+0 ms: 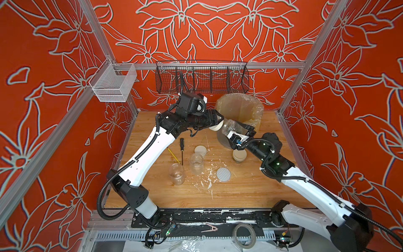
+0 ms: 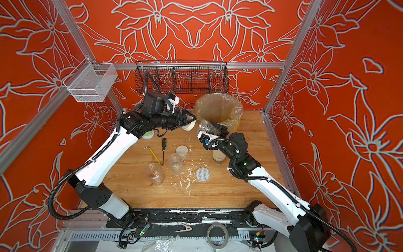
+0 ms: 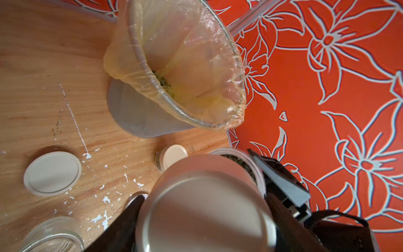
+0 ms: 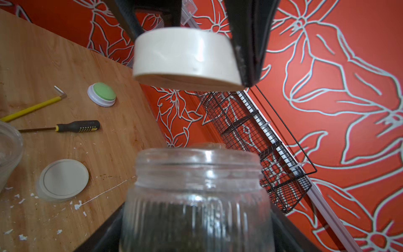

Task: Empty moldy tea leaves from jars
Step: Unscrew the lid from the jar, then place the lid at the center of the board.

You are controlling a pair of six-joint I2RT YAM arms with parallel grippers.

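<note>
- Paint-flecked wooden table [image 1: 250, 192], mid-frame.
- Lined bin [image 1: 220, 139], upper right.
- Centre: open jar [image 1: 177, 174], second open jar [image 1: 196, 163], lidded jar [image 1: 239, 156], cream lid [image 1: 200, 150], dotted lid [image 1: 223, 174].
- Left of the cream lid: screwdriver [image 1: 181, 148], hex key [image 1: 173, 155].

White arm links [image 1: 144, 150]; black joints [image 1: 130, 192], black left tool [image 1: 218, 123]; corrugated black cables [image 1: 99, 203]; green LEDs [image 1: 278, 163].

A tilted jar [image 1: 231, 127] hung before the bin [image 1: 221, 139] (clear of the table [image 1: 250, 192]), a raised lid [image 1: 217, 126] at the bin's front-left. A closed jar [image 1: 239, 156] stood before the bin. A far open jar [image 1: 196, 163] and a near open jar [image 1: 177, 174] stood farther front-left.
</note>
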